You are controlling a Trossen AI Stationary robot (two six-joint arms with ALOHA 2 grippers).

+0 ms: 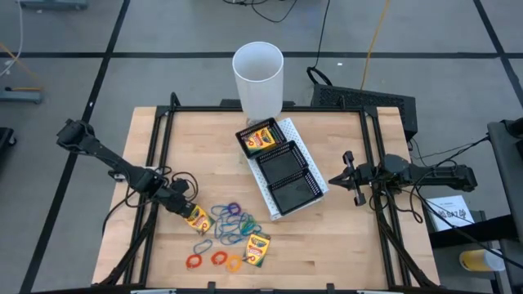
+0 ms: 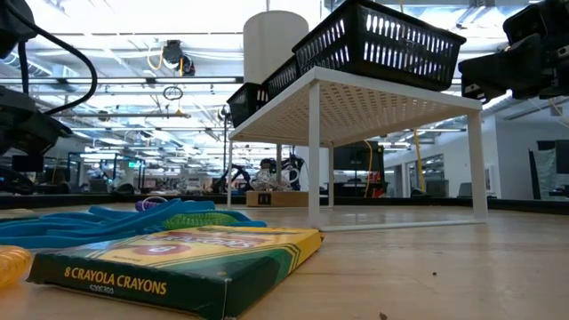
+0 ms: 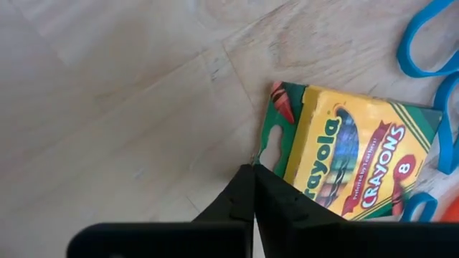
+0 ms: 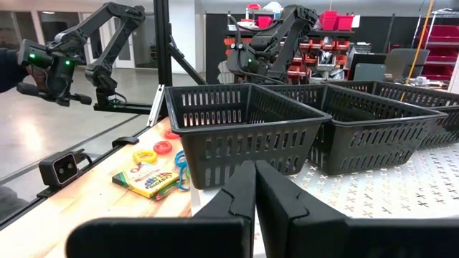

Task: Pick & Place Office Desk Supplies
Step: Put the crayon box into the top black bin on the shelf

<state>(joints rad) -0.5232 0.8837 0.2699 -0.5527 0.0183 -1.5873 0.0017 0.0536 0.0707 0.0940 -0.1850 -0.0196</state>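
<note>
Looks like a clean miss brewing for the left gripper (image 1: 183, 209): pinched fully shut right against the green hanging-tab edge of the flat yellow-and-green cardboard crayon box (image 3: 351, 158), with nothing visibly caught between the jaws. Lift from here and probably come up empty. At best, maybe a sliver of the cardboard tab nipped, too little to trust: expect a swing, a slip, a drop among the thin coloured rubber-band loops (image 1: 231, 224) just beside. Push forward instead and risk shoving the box into those loops and skewing it further.

As for the pose: reaching in from the left edge of the pale wooden table (image 1: 204, 147), stretched low and slanting toward the front, fingertips down at the surface, touching or all but touching the box's near end. Box lying flat, label up, at an angle to the fingers rather than square between them.

Elsewhere: a second matching crayon box (image 1: 257, 247) flat near the front edge, past the loops. Another already sitting in the rear compartment of the black mesh three-compartment tray (image 1: 288, 177), on its white rack, beside the tall white cylindrical cup (image 1: 258, 77).

Over on the right side, waiting: the right gripper (image 1: 350, 177), jaws pressed together, empty, hovering just beside the tray and pointing at it.
</note>
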